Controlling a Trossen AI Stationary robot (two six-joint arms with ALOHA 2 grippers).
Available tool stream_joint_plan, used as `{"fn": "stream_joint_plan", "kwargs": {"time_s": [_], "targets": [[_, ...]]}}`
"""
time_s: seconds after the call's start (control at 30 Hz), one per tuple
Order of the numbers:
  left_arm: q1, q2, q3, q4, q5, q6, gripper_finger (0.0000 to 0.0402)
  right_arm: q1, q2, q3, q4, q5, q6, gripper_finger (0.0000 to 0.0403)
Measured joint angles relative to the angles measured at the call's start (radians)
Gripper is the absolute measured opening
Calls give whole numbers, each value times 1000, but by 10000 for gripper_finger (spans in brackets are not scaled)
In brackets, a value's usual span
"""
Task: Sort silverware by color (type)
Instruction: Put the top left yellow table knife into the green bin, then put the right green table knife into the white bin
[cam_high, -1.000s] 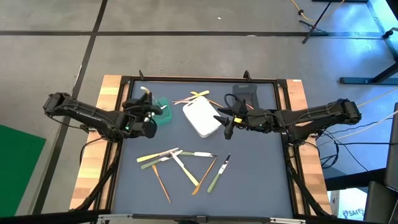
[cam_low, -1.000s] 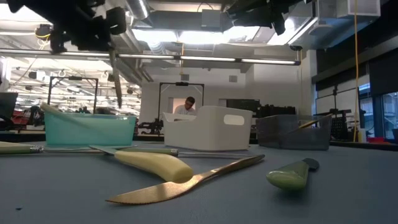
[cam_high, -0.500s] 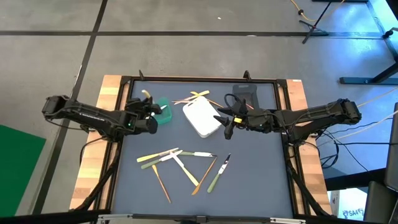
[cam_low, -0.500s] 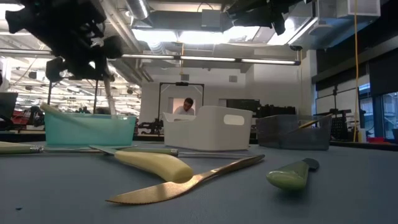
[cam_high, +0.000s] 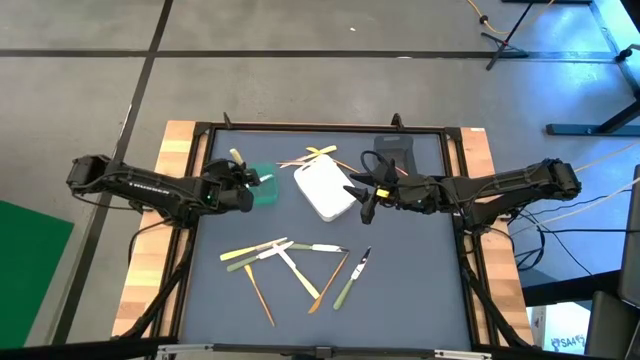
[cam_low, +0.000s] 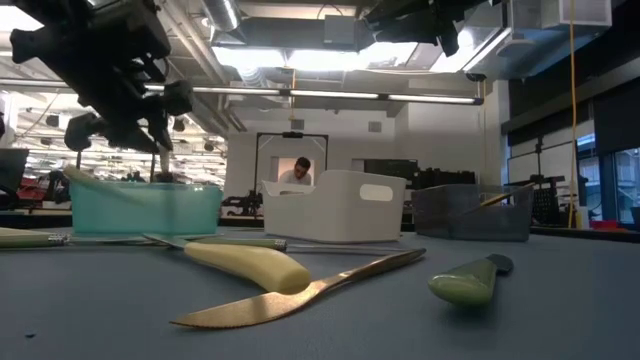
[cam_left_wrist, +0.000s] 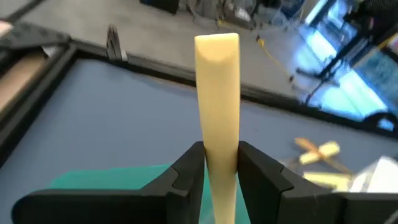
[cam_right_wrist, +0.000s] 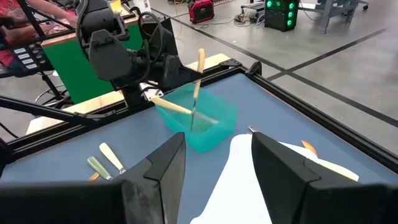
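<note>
At left of centre in the high view, our left hand (cam_high: 243, 180) grasps a pale yellow utensil (cam_left_wrist: 217, 99), its lower end inside the green container (cam_high: 262, 186). Our right hand (cam_high: 362, 193), fingers parted and empty, hovers beside the white container (cam_high: 322, 188). More silverware (cam_high: 290, 262) lies scattered on the worktop (cam_high: 420, 290) below centre.

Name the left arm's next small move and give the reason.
Probably open the left end effector and let go. It is shut on the pale yellow utensil, which the right wrist view shows standing upright with its lower end inside the green bin, where another yellow piece already lies. The right end effector waits beside the white bin.
</note>
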Motion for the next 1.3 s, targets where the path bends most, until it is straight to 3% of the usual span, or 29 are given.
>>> {"fn": "stream_joint_plan", "kwargs": {"time_s": [0.27,0.67,0.97,1.1,1.3], "targets": [[1,0,0,0,97,2,107,0,0,0,0,0,0,172],[1,-7,0,0,80,2,129,0,0,0,0,0,0,172],[-24,-80,0,4,20,6,129,0,0,0,-1,0,0,172],[-51,-120,0,62,21,118,129,0,0,0,-13,0,0,172],[-90,-140,0,319,69,442,129,0,0,0,-52,0,0,172]]}}
